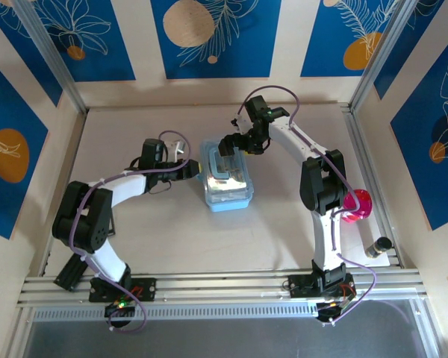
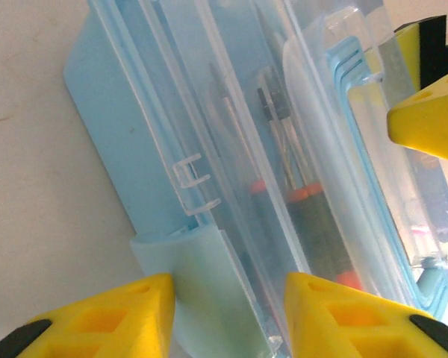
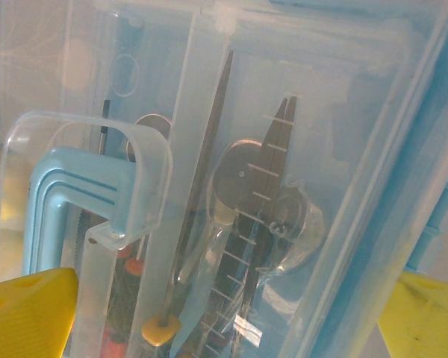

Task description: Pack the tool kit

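Yellow left fingers (image 2: pixel 97 321) stand part-open either side of the pale-blue latch (image 2: pixel 198 283), placed to snap it shut, I judge; whether they pinch it I cannot tell. On the table (image 1: pixel 172 246) the translucent blue case (image 1: pixel 228 198) lies apparently closed, pliers (image 3: pixel 243 175) and screwdrivers (image 2: pixel 313 224) inside. Beyond, at its far end, the right fingers (image 3: pixel 30 313) hang spread wide over the handle (image 3: pixel 60 194), probably steadying it.

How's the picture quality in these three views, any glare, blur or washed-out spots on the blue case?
Top external: bright glare on the case lid. Left wrist: right edge washed out, yellow left gripper fingers soft. Right wrist: tools hazy through the translucent lid, right gripper fingers blurred.
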Tool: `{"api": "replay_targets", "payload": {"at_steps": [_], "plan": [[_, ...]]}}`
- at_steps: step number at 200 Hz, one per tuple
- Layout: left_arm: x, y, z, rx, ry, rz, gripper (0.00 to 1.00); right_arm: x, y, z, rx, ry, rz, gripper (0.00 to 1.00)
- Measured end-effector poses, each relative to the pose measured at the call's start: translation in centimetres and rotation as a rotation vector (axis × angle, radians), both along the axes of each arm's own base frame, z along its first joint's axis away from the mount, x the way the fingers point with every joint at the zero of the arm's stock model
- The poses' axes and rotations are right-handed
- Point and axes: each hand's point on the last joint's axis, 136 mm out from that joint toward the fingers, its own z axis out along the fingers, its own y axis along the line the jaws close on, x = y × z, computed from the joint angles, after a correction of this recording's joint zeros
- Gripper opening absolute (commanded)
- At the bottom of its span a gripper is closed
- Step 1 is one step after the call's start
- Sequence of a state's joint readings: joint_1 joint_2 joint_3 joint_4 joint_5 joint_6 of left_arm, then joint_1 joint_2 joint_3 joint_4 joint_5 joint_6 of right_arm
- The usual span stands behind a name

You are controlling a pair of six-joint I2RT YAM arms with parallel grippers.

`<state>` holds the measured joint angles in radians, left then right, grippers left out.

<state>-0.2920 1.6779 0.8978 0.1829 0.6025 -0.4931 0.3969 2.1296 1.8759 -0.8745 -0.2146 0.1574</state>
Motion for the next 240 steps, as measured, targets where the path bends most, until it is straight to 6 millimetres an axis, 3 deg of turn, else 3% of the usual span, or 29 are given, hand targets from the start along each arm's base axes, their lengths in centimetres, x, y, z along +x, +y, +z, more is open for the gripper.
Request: {"api": "replay_targets", "payload": {"at_steps": [48,240], "plan": [[0.3,-0.3,0.6,-0.031,-0.012,0.001,0.42,0.0,0.0,0.0,0.0,0.0,0.0,0.99],[1.1,-1.1,-0.7,-0.111,0.009,0.015,0.39,-0.1,0.0,0.0,0.0,-0.003,0.013,1.0]]}}
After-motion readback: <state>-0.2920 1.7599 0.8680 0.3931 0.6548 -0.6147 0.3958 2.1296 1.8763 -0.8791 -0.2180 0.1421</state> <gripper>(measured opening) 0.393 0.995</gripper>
